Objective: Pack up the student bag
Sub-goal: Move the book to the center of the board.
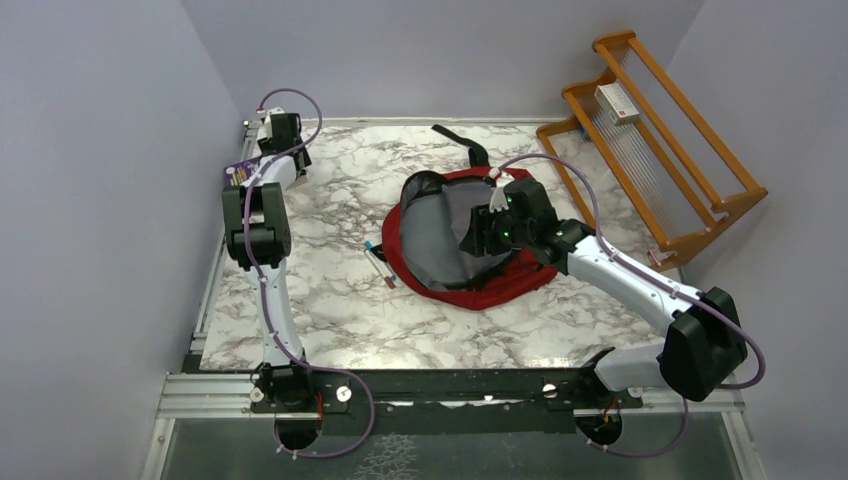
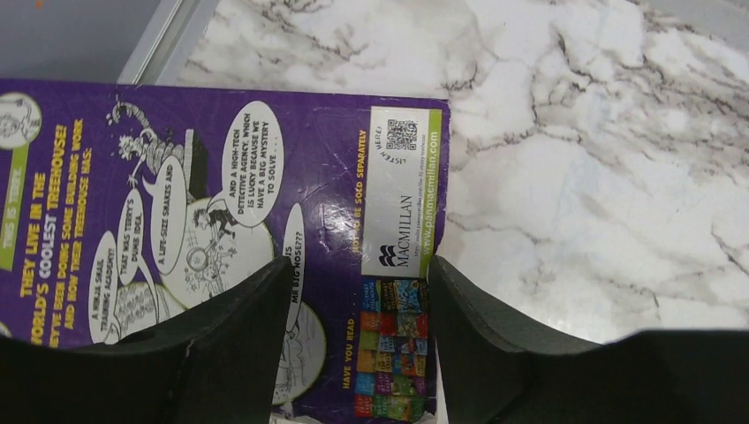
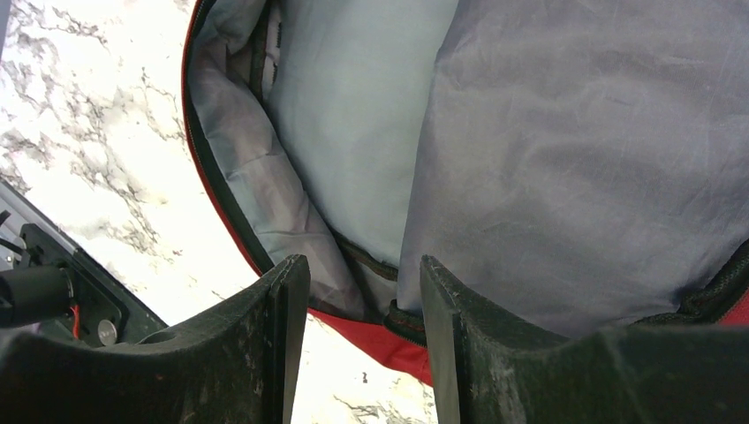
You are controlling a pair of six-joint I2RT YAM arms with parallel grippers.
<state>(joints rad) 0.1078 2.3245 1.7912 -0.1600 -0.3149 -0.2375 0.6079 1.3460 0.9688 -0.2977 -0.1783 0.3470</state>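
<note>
White marble-pattern table (image 1: pixel 330 300) fills the cell, grey walls around it. Large red fabric student bag (image 1: pixel 505 285) with grey lining lies flat right of table centre, mouth gaping toward the left, lining exposed, and a black strap (image 1: pixel 460 140) trails off its far side. Orange wooden slatted rack (image 1: pixel 700 190) stands tilted off the table's far right corner, well apart from the bag. Right gripper (image 1: pixel 492 222) sits over the bag's open mouth. In the right wrist view its fingers (image 3: pixel 364 265) stand apart with the zip rim and a fold of grey lining of the student bag (image 3: pixel 565 150) in the gap; cannot tell if the pads actually pinch the fabric. Left gripper (image 1: pixel 280 130) is at the far left corner of the table, well apart from the bag. In the left wrist view its fingers (image 2: pixel 358 269) stand apart over the lower corner of a purple paperback book (image 2: pixel 221 177) lying back cover up on the marble; cannot tell if it is grasping it. The book (image 1: pixel 238 172) shows at the table's left edge from above. Small white box (image 1: pixel 616 103) rests on the rack's upper part. Two thin pens (image 1: pixel 380 265) lie on the marble just left of the bag.
</note>
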